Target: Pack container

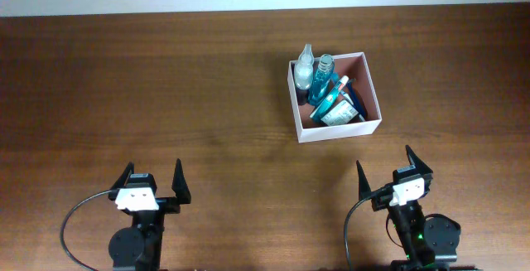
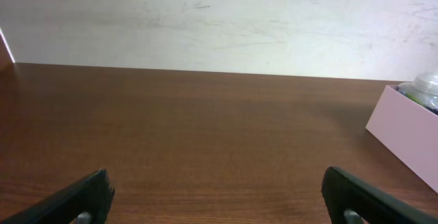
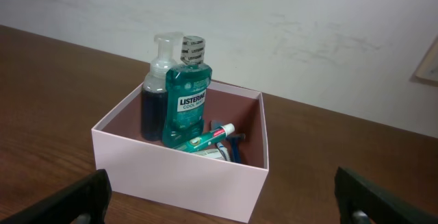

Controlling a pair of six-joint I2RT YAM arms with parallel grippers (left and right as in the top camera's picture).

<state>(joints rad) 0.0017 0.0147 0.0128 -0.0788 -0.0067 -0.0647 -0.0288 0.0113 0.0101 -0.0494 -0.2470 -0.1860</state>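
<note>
The container (image 1: 339, 130), a square white-walled box with a reddish-brown inside, sits on the table right of centre; its near wall (image 3: 178, 176) fills the middle of the right wrist view and its corner (image 2: 404, 135) shows at the right edge of the left wrist view. Inside stand a green mouthwash bottle (image 3: 186, 101) and a pump bottle (image 3: 155, 94), with a toothpaste tube (image 3: 209, 138) and a blue razor (image 3: 236, 145) lying beside them. My left gripper (image 1: 153, 184) is open at the front left, nothing between its fingers. Open and empty too, my right gripper (image 1: 393, 176) hangs just in front of the container.
A pale wall (image 2: 219, 18) runs behind the table's far edge. Bare brown wood (image 1: 149, 80) spreads left of the container.
</note>
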